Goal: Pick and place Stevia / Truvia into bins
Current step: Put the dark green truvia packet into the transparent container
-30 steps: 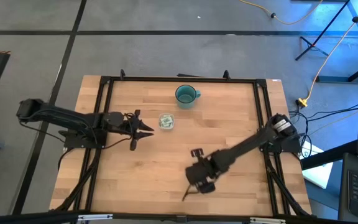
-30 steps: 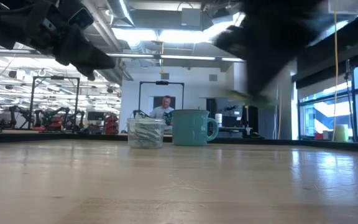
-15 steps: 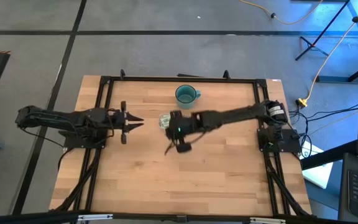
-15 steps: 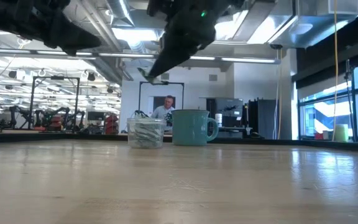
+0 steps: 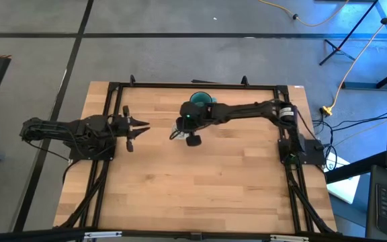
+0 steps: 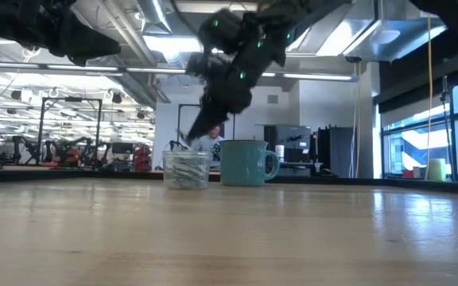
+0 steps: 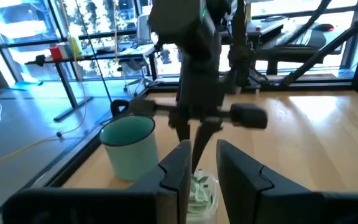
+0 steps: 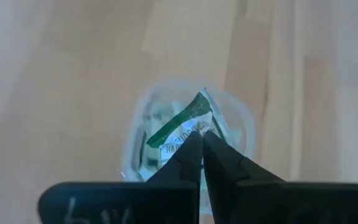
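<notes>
Your right gripper [image 8: 201, 140], pinched shut on a Stevia packet [image 8: 182, 127], hangs over the clear tub [image 8: 135, 140]; release next, while your left gripper [image 5: 140, 128] waits part-open, empty.

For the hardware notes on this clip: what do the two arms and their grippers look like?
Both arms are dark, slim, jointed links. The right gripper has two black fingers tapering to points; a small green light glows near its wrist. The left gripper has broader dark fingers.

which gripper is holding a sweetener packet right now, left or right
The right gripper, hovering over the clear tub, is shut on a green-and-white packet. The left gripper waits apart near the table's left edge, holding nothing.
</notes>
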`<state>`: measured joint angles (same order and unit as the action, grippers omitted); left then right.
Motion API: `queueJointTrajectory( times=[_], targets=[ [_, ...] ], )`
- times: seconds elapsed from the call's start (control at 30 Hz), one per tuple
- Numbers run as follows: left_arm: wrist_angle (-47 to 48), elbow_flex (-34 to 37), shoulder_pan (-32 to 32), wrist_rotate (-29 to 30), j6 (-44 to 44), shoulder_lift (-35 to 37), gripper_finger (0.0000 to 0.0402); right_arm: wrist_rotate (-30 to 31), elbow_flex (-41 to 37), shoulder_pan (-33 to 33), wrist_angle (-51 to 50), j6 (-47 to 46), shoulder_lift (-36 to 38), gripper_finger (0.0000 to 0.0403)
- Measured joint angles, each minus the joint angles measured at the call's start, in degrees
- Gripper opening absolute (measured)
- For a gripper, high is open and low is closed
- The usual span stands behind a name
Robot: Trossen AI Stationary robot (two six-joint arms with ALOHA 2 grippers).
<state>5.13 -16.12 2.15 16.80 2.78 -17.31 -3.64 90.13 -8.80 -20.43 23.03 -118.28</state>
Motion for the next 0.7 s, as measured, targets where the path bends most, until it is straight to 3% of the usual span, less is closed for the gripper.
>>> queueJointTrajectory(
  times=[0.7],
  targets=[
    [-0.09,0.0,0.0,0.08,-0.47,-0.06,0.007,-0.09,-0.04,-1.81,-0.38,-0.26,-3.56,0.0013]
  ],
)
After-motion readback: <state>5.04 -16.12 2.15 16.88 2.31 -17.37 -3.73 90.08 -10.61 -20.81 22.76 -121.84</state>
